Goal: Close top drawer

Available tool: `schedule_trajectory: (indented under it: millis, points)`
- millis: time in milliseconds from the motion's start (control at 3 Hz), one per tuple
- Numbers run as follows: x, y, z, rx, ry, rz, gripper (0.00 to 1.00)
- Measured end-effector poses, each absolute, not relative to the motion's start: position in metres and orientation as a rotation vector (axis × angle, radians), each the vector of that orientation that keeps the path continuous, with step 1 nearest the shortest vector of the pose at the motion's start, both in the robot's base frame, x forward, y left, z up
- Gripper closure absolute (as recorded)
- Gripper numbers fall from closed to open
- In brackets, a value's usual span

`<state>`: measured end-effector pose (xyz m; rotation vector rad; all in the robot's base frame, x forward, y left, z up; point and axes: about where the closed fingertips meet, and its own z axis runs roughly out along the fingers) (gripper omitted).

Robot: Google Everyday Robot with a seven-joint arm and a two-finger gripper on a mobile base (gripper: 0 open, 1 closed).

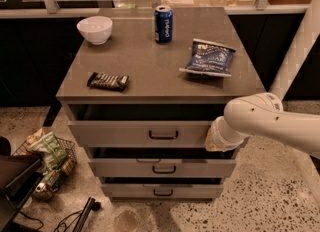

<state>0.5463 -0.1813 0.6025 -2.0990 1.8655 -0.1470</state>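
The top drawer (125, 133) is a grey drawer with a flat front and a dark bar handle (163, 135) at centre. It stands pulled out a little from the cabinet, with a dark gap above it. My white arm reaches in from the right. Its gripper (214, 136) sits against the right end of the drawer front, to the right of the handle. The arm's wrist hides the fingers.
Two lower grey drawers (162, 168) also stand slightly out. On the cabinet top (145, 61) lie a white bowl (94, 29), a blue can (163, 24), a blue chip bag (208, 58) and a dark snack bar (107, 80). A wire basket of snacks (47, 158) stands on the floor at left.
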Motion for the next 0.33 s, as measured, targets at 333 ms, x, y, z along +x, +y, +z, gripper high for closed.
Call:
schedule_trajectory:
  millis: [333]
  points:
    - [0.5459,-0.1808,0.6019,-2.101,1.865,-0.146,0.37]
